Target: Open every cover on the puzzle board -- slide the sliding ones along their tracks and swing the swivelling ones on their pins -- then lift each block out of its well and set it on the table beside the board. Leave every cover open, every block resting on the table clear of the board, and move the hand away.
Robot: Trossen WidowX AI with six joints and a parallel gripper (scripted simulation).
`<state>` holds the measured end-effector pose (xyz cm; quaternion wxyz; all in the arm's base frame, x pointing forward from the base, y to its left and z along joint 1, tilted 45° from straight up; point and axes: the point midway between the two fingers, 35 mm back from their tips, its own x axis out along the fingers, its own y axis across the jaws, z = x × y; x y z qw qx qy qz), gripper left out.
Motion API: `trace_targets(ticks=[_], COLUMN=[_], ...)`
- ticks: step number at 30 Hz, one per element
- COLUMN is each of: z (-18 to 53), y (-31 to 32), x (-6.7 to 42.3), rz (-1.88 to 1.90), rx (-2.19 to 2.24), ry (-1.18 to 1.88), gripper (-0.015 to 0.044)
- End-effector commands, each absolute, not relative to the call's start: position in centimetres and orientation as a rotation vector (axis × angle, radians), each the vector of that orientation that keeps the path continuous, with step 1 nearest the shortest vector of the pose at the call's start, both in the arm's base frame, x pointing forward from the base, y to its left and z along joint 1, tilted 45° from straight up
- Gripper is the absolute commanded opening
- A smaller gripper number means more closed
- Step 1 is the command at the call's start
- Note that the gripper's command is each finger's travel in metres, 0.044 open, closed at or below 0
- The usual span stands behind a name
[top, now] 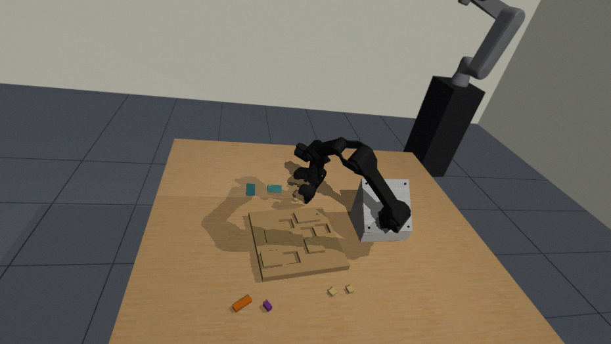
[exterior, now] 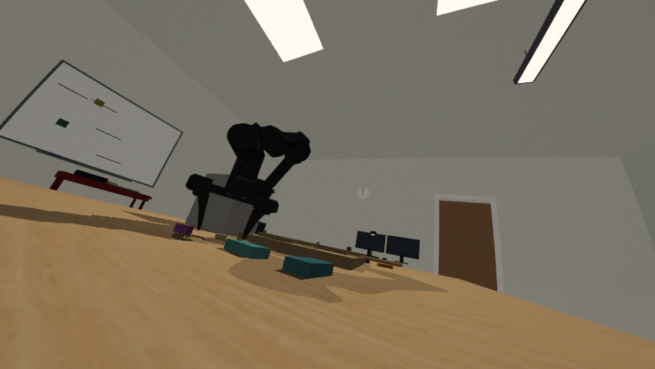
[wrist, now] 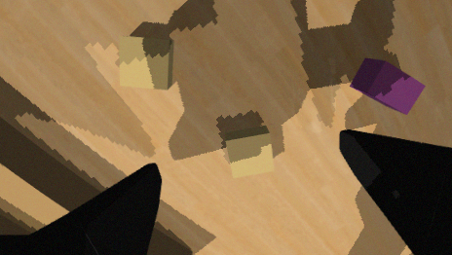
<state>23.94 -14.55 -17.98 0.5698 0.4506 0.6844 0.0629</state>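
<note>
Now the hand (wrist: 248, 187) is spread wide and grips nothing, its two dark, pointed fingers standing on either side of a small tan block (wrist: 248, 155) that rests on the table (wrist: 302, 214) between them, touching neither. The risk from here is in the retreat: if the hand pulls away at a slant rather than straight up, a fingertip could clip this block and knock it toward the board (top: 299, 243) or into its neighbours. A second tan block (wrist: 144, 63) sits near on one side and a purple block (wrist: 388, 85) near on the other, so a sideways sweep could scatter them too. In the top view this group lies just beyond the board's far edge, so a small nudge might leave a block no longer clear of it. The blocks are plain, matte, sharp-edged little cubes that look light and easy to shift; two flatter teal blocks (top: 261, 188) lie close by. The table has a smooth, pale wood grain, and the board is a flat tan slab with recessed wells and raised covers.
</note>
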Motion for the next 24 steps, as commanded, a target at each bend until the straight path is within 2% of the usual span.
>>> trace_targets(ticks=[1,24], z=[-17.4,-12.2], y=[-15.4,-19.9], x=[24.0,24.1], rz=[0.148,0.125], rx=[1.047,1.053], ry=[1.604,1.589], gripper=[0.044,0.044])
